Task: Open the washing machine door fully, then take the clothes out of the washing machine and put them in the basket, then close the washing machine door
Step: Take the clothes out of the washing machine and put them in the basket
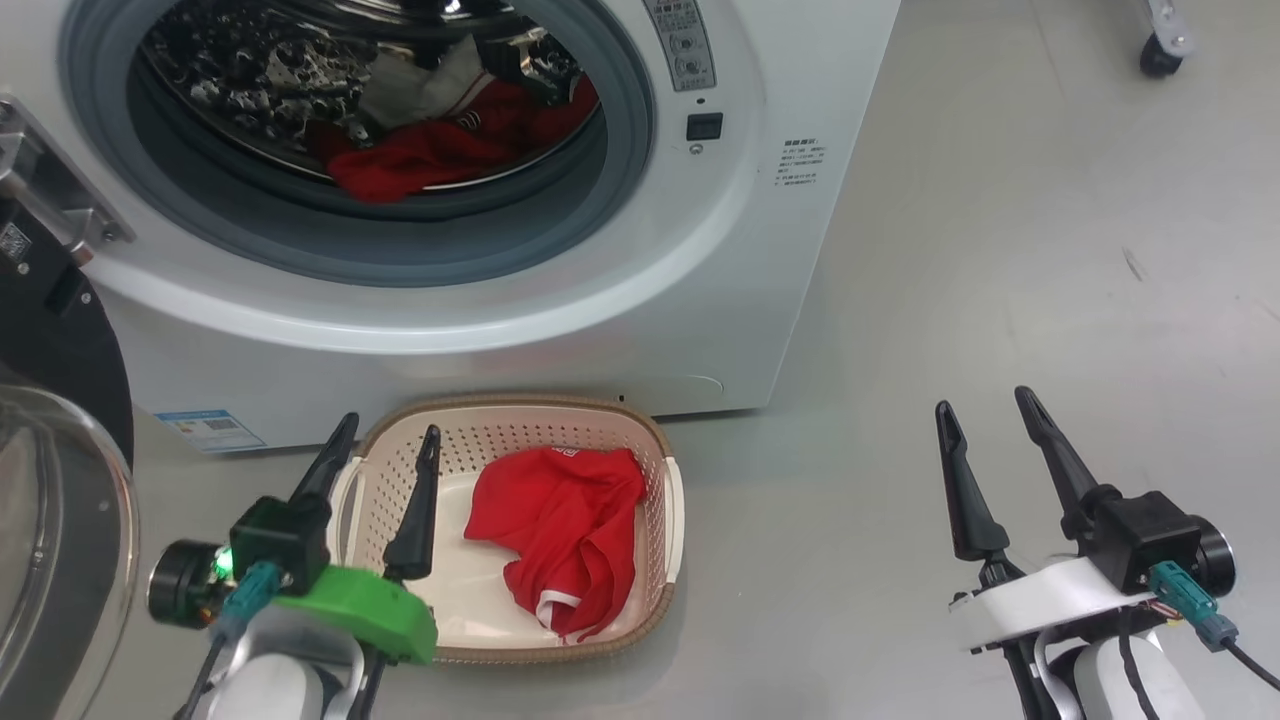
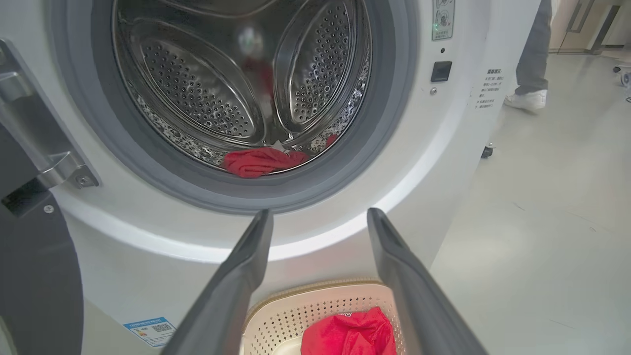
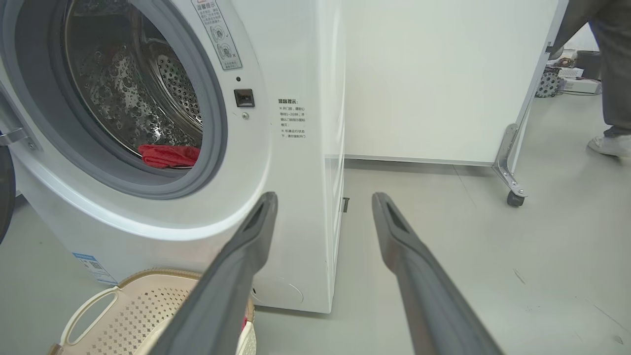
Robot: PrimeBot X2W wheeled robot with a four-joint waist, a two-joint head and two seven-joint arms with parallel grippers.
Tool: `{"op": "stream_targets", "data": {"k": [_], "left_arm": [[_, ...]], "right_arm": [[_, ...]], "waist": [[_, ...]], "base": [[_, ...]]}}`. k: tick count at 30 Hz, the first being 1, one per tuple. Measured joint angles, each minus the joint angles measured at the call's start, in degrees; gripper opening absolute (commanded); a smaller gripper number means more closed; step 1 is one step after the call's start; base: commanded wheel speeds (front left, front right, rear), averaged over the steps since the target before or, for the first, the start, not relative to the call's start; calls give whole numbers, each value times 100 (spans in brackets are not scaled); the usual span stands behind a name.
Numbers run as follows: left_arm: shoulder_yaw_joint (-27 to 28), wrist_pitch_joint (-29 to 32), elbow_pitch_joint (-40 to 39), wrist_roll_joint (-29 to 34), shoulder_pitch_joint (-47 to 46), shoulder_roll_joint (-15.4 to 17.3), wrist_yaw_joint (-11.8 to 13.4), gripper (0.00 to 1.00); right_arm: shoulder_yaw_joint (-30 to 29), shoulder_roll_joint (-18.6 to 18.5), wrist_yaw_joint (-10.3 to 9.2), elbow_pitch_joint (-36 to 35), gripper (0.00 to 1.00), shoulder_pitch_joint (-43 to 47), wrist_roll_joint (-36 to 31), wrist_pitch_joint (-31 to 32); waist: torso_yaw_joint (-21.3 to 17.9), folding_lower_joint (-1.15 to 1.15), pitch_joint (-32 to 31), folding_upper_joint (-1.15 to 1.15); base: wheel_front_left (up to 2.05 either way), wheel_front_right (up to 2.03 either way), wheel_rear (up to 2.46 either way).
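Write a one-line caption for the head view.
Open washing machine door; one red garment in the basket, more red clothes in the drum; left gripper and right gripper both open, empty.

Washing machine (image 3: pixel 300 172) notice (image 3: pixel 292 118) — 温馨提示, rest illegible

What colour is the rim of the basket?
Brown and braided; the basket itself is cream. The head view shows it best.

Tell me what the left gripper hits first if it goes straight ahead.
The left gripper would probably meet the white front of the washing machine below its grey ring; depth is unclear.
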Motion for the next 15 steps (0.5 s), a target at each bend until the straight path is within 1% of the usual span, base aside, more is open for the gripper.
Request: {"op": "stream_targets", "data": {"k": [5, 10, 11, 12, 15], "left_arm": [[-90, 439, 333, -83, -577, -7, -187, 100], [-47, 859, 704, -194, -1110, -7, -205, 100], [-37, 968, 795, -253, -1220, -5, -240, 100], [-20, 1051, 867, -287, -1330, 2, -240, 100], [30, 1344, 1042, -347, -1705, 55, -263, 100]], "right_arm": [[81, 0, 2, -109, 100, -226, -42, 2], [189, 11, 21, -151, 100, -435, -42, 2], [205, 13, 27, -151, 100, -473, -42, 2], [227, 18, 56, -157, 100, -511, -41, 2], [285, 34, 57, -172, 100, -630, -32, 1]], "waist": [[-59, 0, 335, 0], [-163, 0, 702, 0], [-190, 0, 776, 0], [-219, 0, 851, 0], [-317, 0, 1079, 0]], "base": [[0, 0, 0], [0, 0, 0], [0, 0, 0], [0, 0, 0], [0, 0, 0]]}}
